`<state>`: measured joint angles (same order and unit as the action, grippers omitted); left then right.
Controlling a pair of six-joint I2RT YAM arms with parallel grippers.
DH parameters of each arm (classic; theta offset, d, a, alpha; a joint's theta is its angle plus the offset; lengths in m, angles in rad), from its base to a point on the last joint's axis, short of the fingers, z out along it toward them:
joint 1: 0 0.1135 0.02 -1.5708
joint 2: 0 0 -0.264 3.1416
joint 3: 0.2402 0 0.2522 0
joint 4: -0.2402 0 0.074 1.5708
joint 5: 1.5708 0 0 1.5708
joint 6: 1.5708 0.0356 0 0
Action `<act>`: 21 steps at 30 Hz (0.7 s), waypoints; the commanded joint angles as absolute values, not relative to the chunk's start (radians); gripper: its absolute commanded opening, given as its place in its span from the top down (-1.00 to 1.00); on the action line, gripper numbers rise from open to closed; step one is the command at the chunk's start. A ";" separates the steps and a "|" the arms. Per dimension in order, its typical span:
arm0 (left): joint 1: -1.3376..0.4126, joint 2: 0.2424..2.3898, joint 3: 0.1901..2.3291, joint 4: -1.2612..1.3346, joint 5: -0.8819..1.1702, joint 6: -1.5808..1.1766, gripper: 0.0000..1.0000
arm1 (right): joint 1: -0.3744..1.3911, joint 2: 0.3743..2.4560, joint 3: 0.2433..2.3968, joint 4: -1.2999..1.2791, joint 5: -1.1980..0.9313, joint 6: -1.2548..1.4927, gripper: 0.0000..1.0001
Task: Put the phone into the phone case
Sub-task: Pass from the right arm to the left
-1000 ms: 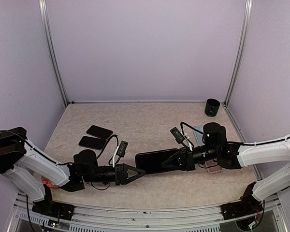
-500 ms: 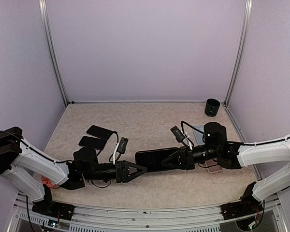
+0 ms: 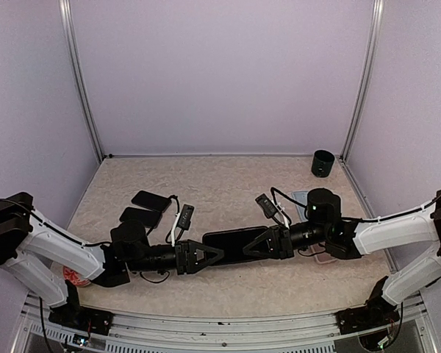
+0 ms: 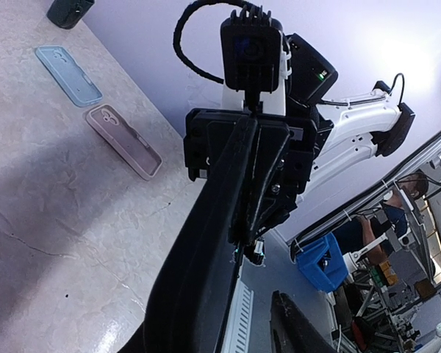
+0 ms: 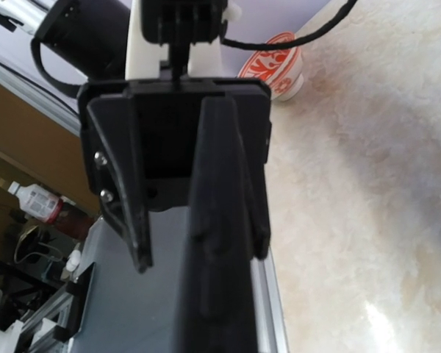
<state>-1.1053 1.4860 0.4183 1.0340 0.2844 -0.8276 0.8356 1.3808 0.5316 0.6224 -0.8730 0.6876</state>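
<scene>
Worktop [image 3: 228,184]: beige, marbled, enclosed by plain lavender walls [image 3: 220,73] with aluminium posts [image 3: 81,81] at the far corners. The phone [image 3: 235,241] is held above the surface near front-centre, with the right gripper [image 3: 251,246] clamped on its right end. The left gripper [image 3: 217,254] is part-open, jaws either side of the phone's left end; contact cannot be confirmed. Blue case [image 4: 67,75] and pinkish case [image 4: 123,140] lie flat by the right edge. Black cup [image 3: 323,163] at the far right corner. A dark handset [image 3: 151,200] and a second handset [image 3: 140,217] lie near the left edge. Red-patterned bowl [image 3: 71,278] at the near left corner.

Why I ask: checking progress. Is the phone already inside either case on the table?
No, the phone is held up by the right fingers, while the blue case and the pink case lie empty.
</scene>
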 commanded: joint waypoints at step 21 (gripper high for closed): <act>-0.979 1.514 0.453 1.145 0.333 -0.878 1.00 | 0.800 1.350 0.540 0.633 -0.852 0.669 -0.21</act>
